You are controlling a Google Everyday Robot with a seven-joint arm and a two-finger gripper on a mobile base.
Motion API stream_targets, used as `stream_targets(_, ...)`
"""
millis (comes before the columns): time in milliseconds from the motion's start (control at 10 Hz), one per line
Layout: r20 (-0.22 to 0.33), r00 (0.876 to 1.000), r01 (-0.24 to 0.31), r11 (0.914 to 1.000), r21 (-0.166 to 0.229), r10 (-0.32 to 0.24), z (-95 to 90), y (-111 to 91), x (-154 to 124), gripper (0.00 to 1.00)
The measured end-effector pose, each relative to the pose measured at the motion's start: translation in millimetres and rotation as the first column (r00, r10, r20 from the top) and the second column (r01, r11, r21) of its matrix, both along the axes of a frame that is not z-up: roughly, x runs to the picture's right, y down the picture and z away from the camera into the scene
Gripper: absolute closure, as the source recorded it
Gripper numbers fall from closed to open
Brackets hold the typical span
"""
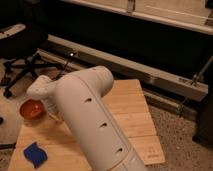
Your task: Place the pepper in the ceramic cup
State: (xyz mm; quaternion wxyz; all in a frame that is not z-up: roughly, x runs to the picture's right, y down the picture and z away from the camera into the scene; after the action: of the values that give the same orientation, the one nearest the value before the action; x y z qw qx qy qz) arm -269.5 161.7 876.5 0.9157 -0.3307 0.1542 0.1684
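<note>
My white arm [92, 120] reaches across the wooden table [132, 117] from the lower right and covers its middle. Its wrist [42, 90] ends just right of an orange bowl [30, 109]. Of my gripper [54, 116] only a thin sliver shows below the wrist, close to the bowl's right rim. The rest is hidden behind the arm. The pepper and the ceramic cup are both hidden from this view.
A blue crumpled item [35, 154] lies at the table's near left corner. An office chair base [22, 70] stands on the floor beyond the table's left side. A long metal rail [150, 70] runs behind the table.
</note>
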Motion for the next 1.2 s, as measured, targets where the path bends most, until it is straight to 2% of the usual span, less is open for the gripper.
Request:
stream_targets(100,0.007,1.0,0.004,1.0,0.0,-0.004,-1.2,0.4,0.4,0.95)
stream_targets(200,0.017,1.0,-0.007,1.0,0.003,0.007,-4.2,-2.9,1.4,1.0)
stream_targets(300,0.036,0.999,-0.04,0.9992,0.001,0.04,-10.5,-8.5,1.5,1.0)
stream_targets(400,0.057,0.995,-0.088,0.9962,-0.001,0.087,-18.6,-17.0,4.4,1.0)
stream_targets(500,0.09,0.982,-0.167,0.9859,0.0,0.167,-32.9,-33.4,13.7,1.0)
stream_targets(600,0.138,0.953,-0.272,0.9623,0.005,0.269,-55.6,-55.9,32.0,1.0)
stream_targets(700,0.175,0.926,-0.341,0.9399,0.009,0.335,-72.3,-70.7,48.2,1.0)
stream_targets(800,0.229,0.878,-0.436,0.8999,0.018,0.421,-97.6,-90.7,76.2,1.0)
stream_targets(900,0.266,0.839,-0.495,0.8689,0.012,0.474,-114.7,-99.5,98.7,1.0)
stream_targets(1000,0.303,0.796,-0.551,0.8344,0.006,0.524,-133.2,-106.8,121.9,1.0)
stream_targets(1100,0.326,0.766,-0.585,0.8112,-0.003,0.554,-144.5,-108.2,138.8,1.0)
stream_targets(1200,0.362,0.721,-0.627,0.7785,-0.023,0.591,-160.2,-106.7,162.1,1.0)
